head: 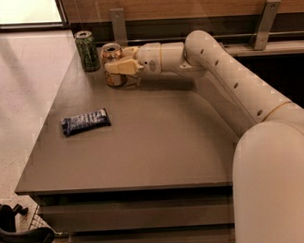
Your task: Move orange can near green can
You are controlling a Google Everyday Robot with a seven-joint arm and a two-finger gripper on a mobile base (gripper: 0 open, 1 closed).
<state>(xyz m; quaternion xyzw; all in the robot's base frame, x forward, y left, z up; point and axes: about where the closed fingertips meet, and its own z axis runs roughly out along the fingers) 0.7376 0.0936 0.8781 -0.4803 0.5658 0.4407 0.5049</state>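
The orange can (111, 56) stands upright on the grey table (157, 138) near its far left corner. My gripper (121, 67) reaches in from the right and is shut on the orange can, its pale fingers (124, 67) wrapped across the can's body. The green can (87, 50) stands upright just left of the orange can, a small gap between them. Part of the orange can's body is hidden by the fingers.
A dark blue snack bar (85, 121) lies on the left side of the table. A wood-panelled wall with metal brackets (118, 23) runs behind the table. The table's left edge drops to a pale floor (21, 98). A dark chair part (16, 233) sits at bottom left.
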